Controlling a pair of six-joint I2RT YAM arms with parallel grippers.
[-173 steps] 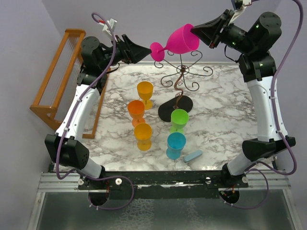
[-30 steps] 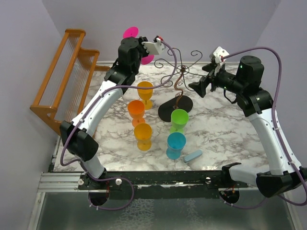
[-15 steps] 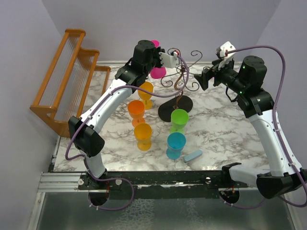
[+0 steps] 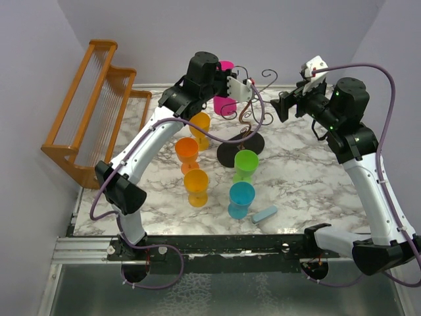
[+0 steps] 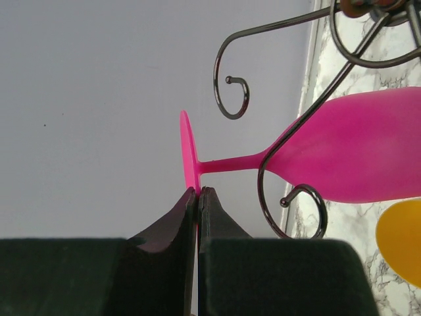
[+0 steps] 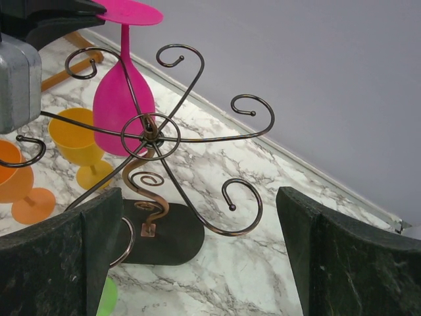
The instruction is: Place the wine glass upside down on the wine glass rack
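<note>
The pink wine glass (image 4: pixel 223 103) hangs upside down, bowl down and foot (image 6: pixel 128 12) up. My left gripper (image 5: pixel 197 191) is shut on the rim of its foot (image 5: pixel 189 153). Its stem (image 5: pixel 230 163) lies between two curled arms of the dark wire wine glass rack (image 4: pixel 248 99), close to one arm (image 5: pixel 266 191). The rack's hub (image 6: pixel 150 135) tops a twisted stem on a black oval base (image 6: pixel 164 240). My right gripper (image 6: pixel 197 197) stands wide open to the right of the rack, holding nothing, also in the top view (image 4: pixel 279 108).
A yellow glass (image 4: pixel 199 125), an orange glass (image 4: pixel 187 151) and another yellow glass (image 4: pixel 196 184) stand left of the rack's base. A green cup (image 4: pixel 245 164), a blue cup (image 4: pixel 241 199) and a small pale blue piece (image 4: pixel 265 214) sit nearer. A wooden stepped rack (image 4: pixel 85 112) fills the left edge.
My left arm has carried the pink glass rightward and down, from beside the rack to in among its arms. The right gripper has opened and moved down.
</note>
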